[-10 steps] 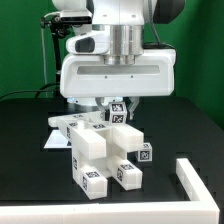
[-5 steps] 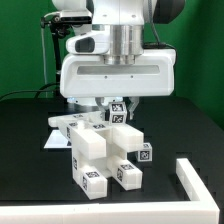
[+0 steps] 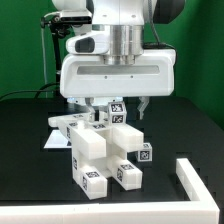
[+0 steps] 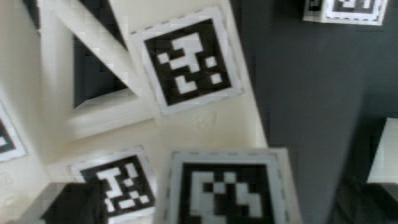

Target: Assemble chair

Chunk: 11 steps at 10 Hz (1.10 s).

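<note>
The white chair [image 3: 100, 152] stands partly put together in the middle of the black table, as chunky bars with marker tags on their ends. My gripper [image 3: 117, 108] hangs straight above it. Its fingers [image 3: 143, 106] stand spread on either side of the small tagged top part [image 3: 117, 112] and do not touch it. In the wrist view the X-braced panel [image 4: 86, 85] and several marker tags [image 4: 191, 58] fill the picture from very close. The fingertips themselves are not clear there.
A low white L-shaped wall [image 3: 196, 180] lies at the front, on the exterior view's right. A flat white piece [image 3: 60, 124] juts out behind the chair on the exterior view's left. The black table [image 3: 30, 170] lies around them.
The gripper's fingers have spread apart and let go of the tagged top part. The chair parts have not moved.
</note>
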Each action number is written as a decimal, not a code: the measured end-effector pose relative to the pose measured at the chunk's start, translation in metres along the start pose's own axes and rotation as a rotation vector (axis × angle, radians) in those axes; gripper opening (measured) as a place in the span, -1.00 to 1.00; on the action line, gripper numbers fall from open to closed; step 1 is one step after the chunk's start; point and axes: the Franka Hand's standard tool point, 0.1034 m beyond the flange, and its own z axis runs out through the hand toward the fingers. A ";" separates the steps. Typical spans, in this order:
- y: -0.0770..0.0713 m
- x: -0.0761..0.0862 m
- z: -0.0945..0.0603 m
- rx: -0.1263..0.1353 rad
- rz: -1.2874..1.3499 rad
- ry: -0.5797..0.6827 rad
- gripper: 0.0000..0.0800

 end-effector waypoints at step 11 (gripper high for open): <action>0.002 0.000 0.000 -0.001 0.021 0.009 -0.34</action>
